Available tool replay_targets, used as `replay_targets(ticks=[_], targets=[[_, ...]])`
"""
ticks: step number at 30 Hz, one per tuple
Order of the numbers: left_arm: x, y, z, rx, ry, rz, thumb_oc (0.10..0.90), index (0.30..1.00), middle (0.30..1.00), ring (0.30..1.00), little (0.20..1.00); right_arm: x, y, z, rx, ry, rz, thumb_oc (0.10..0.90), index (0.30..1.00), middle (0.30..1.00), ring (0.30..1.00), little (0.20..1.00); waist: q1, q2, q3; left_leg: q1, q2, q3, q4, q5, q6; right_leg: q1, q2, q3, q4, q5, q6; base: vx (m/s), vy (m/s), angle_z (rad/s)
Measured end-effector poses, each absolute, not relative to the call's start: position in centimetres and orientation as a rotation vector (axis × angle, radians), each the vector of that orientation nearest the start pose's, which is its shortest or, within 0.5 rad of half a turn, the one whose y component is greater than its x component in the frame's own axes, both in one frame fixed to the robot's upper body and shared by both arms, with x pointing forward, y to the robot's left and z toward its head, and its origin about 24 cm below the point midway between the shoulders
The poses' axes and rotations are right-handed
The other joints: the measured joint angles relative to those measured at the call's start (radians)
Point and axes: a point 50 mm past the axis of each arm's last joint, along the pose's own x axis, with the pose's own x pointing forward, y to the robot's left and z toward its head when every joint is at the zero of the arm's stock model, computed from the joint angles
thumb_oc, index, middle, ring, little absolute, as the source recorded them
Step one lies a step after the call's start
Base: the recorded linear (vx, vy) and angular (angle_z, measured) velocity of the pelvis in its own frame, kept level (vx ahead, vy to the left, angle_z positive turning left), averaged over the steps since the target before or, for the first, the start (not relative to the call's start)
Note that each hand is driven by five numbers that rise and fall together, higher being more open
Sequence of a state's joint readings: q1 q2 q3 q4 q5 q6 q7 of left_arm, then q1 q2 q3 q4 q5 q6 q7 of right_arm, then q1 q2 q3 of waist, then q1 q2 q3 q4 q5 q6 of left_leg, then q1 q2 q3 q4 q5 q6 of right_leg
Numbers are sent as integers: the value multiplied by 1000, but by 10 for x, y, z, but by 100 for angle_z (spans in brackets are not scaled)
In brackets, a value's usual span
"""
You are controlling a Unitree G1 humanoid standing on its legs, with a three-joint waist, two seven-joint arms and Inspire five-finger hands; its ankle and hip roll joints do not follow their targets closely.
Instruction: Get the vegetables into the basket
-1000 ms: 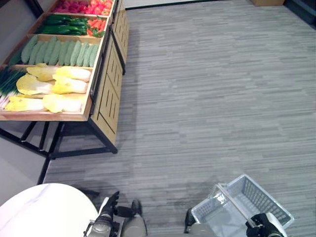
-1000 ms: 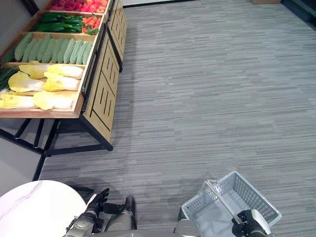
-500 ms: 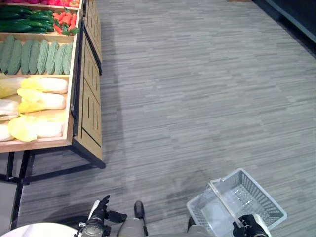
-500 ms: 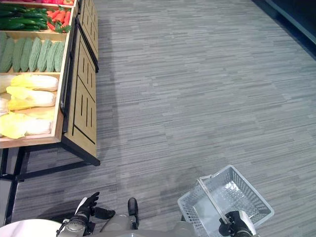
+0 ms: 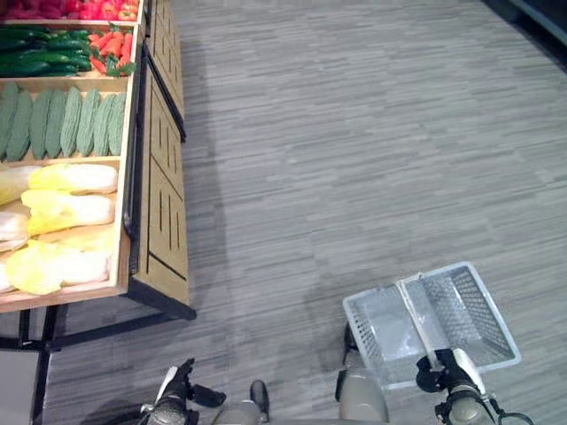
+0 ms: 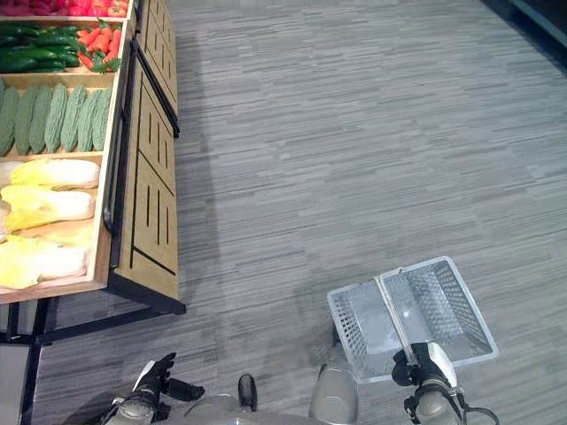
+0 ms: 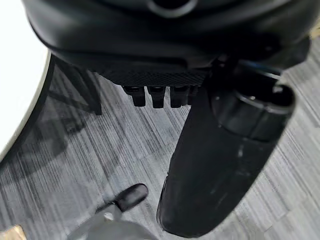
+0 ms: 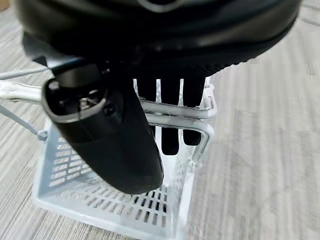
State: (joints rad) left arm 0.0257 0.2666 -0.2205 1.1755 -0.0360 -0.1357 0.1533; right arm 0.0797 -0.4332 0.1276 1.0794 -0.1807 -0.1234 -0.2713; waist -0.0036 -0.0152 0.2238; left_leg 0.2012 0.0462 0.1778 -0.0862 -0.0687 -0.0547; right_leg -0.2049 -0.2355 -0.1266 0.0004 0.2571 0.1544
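From head height our paired eye views look steeply down, sharing the floor point(image 5: 354, 133), produce stand point(image 5: 151, 177) and basket point(image 6: 425, 310). Our wrist views sit very close behind each hand.

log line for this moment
right hand: holds basket by handle, empty | left hand: idle, open | vegetables: on stand

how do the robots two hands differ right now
The right hand is curled round the handle of the pale basket, carrying it; the left hand holds nothing. The right hand's fingers are bent over the metal handle bar; the left hand's fingers point out, relaxed. The right hand hangs low at the robot's right side; the left hangs at its left, nearer the wooden vegetable stand. Both are dark and hang low above the grey floor.
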Motion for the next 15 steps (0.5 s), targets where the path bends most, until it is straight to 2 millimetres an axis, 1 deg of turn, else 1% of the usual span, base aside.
replay_targets(ticks=[1,2,3,4,5,6,7,8,9,10,11,12,13,14,15], targets=[[98,228,-156,374,1056,86,900,1000,1000,1000,1000,110,-313,-119,-757,964,-223,400,300,300,300,300,14,46,-17,-31,65,2,58,16,-29,18,60,-26,-15,-7,-27,212,-390,23],[100,228,-155,363,1049,102,900,1000,1000,1000,1000,115,-313,-117,-756,955,-220,400,300,300,300,300,16,55,-22,-56,89,-11,104,28,-49,27,74,-42,-18,-7,-40,145,-299,17],[102,229,-154,360,1043,111,900,1000,1000,1000,1000,117,-313,-117,-757,949,-221,400,300,300,300,300,14,52,-20,-76,105,-29,150,38,-67,38,85,-59,-18,-17,-58,98,-199,24],[106,228,-153,358,1033,111,900,1000,1000,1000,1000,118,-315,-115,-764,945,-225,400,300,300,300,300,17,48,-17,-92,115,-32,185,50,-79,48,94,-71,-17,-27,-72,122,-276,25],[106,228,-154,354,1033,116,900,1000,1000,1000,1000,122,-318,-111,-781,922,-220,400,300,300,300,300,17,53,-20,-107,137,-44,223,94,-115,58,115,-91,0,-60,-93,117,-298,27],[109,228,-153,351,1027,119,900,1000,1000,1000,1000,121,-320,-111,-785,922,-220,400,300,300,300,300,10,47,-16,-128,148,-71,258,107,-139,71,114,-105,0,-75,-96,107,-298,38],[114,225,-152,340,1015,120,900,1000,1000,1000,1000,117,-323,-110,-795,934,-223,400,300,300,300,300,12,45,-14,-151,160,-94,300,156,-163,86,121,-129,11,-105,-110,150,-334,56],[119,223,-152,339,1005,118,900,1000,1000,1000,1000,112,-325,-111,-799,947,-224,400,300,300,300,300,7,35,-8,-178,167,-103,345,179,-177,97,119,-143,18,-133,-117,166,-270,51],[123,220,-151,335,990,114,900,1000,1000,1000,1000,109,-326,-112,-800,959,-223,400,300,300,300,300,8,28,-4,-196,174,-90,377,208,-173,108,123,-155,21,-140,-136,175,-228,40],[124,217,-151,329,987,111,900,1000,1000,1000,1000,105,-326,-113,-803,976,-221,400,300,300,300,300,12,25,-3,-199,183,-87,390,239,-173,119,131,-161,34,-160,-149,179,-187,28],[124,216,-151,331,986,102,900,1000,1000,1000,1000,101,-327,-115,-803,990,-221,400,300,300,300,300,11,22,-1,-217,194,-85,426,239,-184,138,137,-163,26,-189,-159,183,-161,33],[129,218,-149,334,969,101,900,1000,1000,1000,1000,95,-326,-117,-800,1006,-220,400,300,300,300,300,16,11,6,-254,191,-62,456,212,-183,168,142,-173,-8,-198,-177,207,-130,43],[134,218,-146,338,951,103,900,1000,1000,1000,1000,91,-325,-118,-795,1016,-221,400,300,300,300,300,13,4,10,-277,186,-17,429,179,-177,190,145,-180,-38,-197,-178,194,-65,47],[138,218,-145,340,938,103,900,1000,1000,1000,1000,87,-326,-119,-796,1028,-217,400,300,300,300,300,15,-1,14,-291,172,18,376,170,-166,198,146,-189,-50,-174,-168,205,-37,37],[140,217,-144,340,930,101,900,1000,1000,1000,1000,85,-325,-120,-795,1038,-216,400,300,300,300,300,18,-1,14,-312,156,37,307,168,-165,203,154,-192,-62,-182,-167,340,-9,15]])
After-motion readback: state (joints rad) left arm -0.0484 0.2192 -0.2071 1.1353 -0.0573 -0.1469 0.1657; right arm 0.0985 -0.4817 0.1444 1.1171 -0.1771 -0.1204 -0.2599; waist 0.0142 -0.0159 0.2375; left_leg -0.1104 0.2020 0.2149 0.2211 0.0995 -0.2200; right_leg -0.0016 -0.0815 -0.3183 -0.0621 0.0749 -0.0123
